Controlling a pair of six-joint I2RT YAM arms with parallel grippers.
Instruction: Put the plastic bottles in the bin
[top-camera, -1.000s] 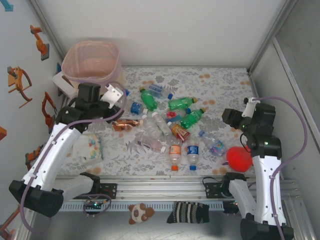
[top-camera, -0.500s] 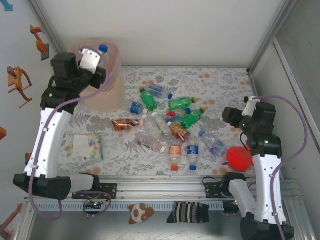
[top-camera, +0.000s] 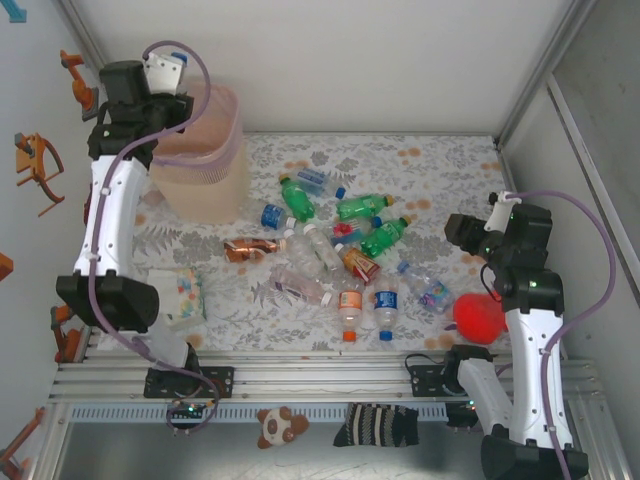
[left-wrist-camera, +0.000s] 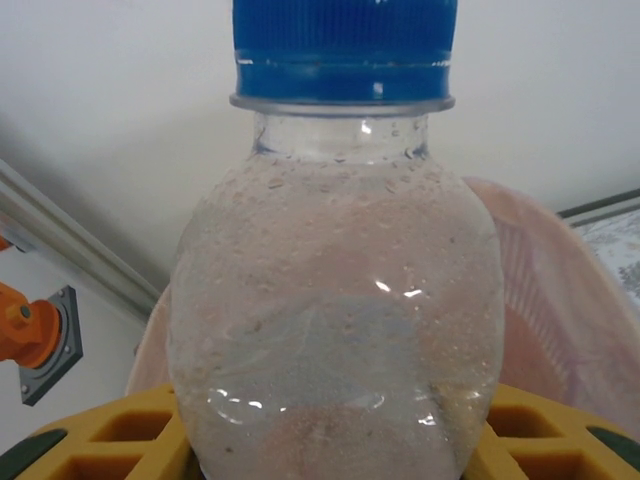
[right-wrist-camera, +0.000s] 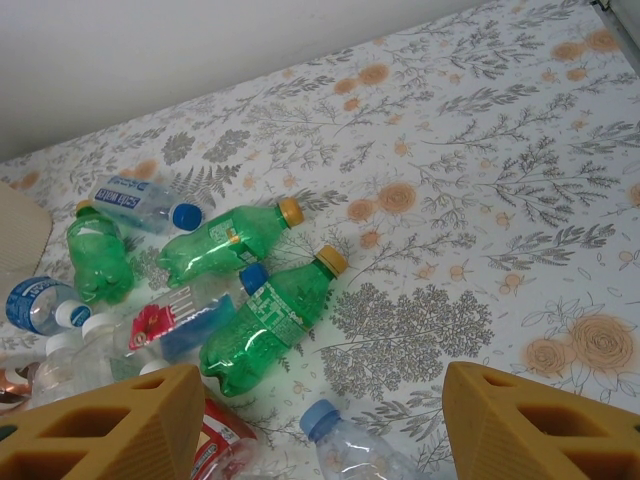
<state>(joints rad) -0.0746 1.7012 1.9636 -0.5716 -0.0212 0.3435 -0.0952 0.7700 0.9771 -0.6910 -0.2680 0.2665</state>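
My left gripper (top-camera: 166, 70) is high at the back left, over the far left rim of the pale pink bin (top-camera: 200, 165). It is shut on a clear plastic bottle (left-wrist-camera: 335, 300) with a blue cap (left-wrist-camera: 345, 45), and its yellow fingers (left-wrist-camera: 90, 440) hug the bottle's lower sides. The bin's wall (left-wrist-camera: 560, 300) shows behind the bottle. Several more bottles (top-camera: 330, 250), clear, green and copper, lie scattered mid-table. My right gripper (right-wrist-camera: 320, 400) hangs open above the cloth, with a clear blue-capped bottle (right-wrist-camera: 350, 445) just below it and two green bottles (right-wrist-camera: 270, 315) to its left.
A red plush toy (top-camera: 478, 317) lies beside the right arm. A white box with coloured dots (top-camera: 178, 296) sits near the left arm's base. Orange fixtures (top-camera: 40, 165) hang on the left wall. A small plush (top-camera: 280, 425) and a knitted piece (top-camera: 375, 425) lie on the near rail.
The left arm has lifted the blue-capped bottle from beside the bin up and back to above the bin's far left rim. The right arm has stayed still.
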